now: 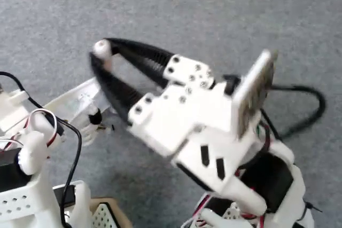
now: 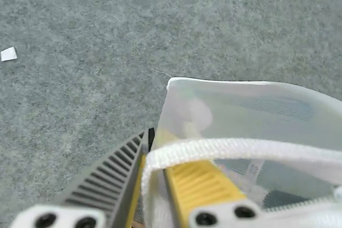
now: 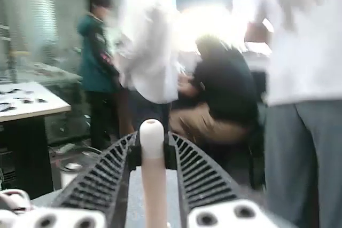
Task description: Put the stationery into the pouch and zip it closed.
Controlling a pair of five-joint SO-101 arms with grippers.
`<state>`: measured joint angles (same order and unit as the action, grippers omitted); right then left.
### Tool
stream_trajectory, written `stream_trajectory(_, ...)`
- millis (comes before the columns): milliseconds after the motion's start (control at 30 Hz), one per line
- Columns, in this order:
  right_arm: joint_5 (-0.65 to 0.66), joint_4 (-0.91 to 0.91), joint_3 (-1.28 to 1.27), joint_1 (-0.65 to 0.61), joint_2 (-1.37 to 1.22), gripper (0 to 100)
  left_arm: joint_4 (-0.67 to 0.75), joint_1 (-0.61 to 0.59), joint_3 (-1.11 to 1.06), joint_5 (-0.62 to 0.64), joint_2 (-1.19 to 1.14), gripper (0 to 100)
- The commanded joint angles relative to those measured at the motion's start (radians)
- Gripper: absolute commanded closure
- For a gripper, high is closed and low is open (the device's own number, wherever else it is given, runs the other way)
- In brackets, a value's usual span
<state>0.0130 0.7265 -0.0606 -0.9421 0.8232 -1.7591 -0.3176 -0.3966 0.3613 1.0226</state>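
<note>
Your right end effector [image 1: 100, 53] clasped the stick [image 3: 152, 180], needing a downward tilt into the pouch [image 2: 240, 110] your left end effector [image 2: 155, 135] pinched.

The right gripper [image 3: 152, 141] has black ribbed fingers, and the stick [image 3: 153, 185] between them is pale cream with a whiter round tip. The left gripper [image 2: 153, 141] has one dark grey ribbed finger and one yellow ribbed finger. The pouch [image 2: 251, 110] at the yellow finger is milky white, half transparent, with a white woven band. The table [image 2: 80, 20] is speckled grey.
</note>
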Motion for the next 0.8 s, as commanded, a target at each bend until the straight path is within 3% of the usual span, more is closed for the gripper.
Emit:
stream_trajectory(0, 0.123, -0.120, -0.059, -0.089, 0.010, 98.7, 0.000, 0.064, 0.010, -0.011, 0.003, 97)
stream_trajectory(433, 0.158, -0.215, -0.182, -0.143, 0.018, 98.7, 0.003, 0.084, 0.013, -0.012, 0.003, 97)
stream_trajectory(767, -0.069, -0.350, -0.188, -0.092, 0.013, 98.7, 0.002, 0.166, 0.015, -0.009, 0.012, 97)
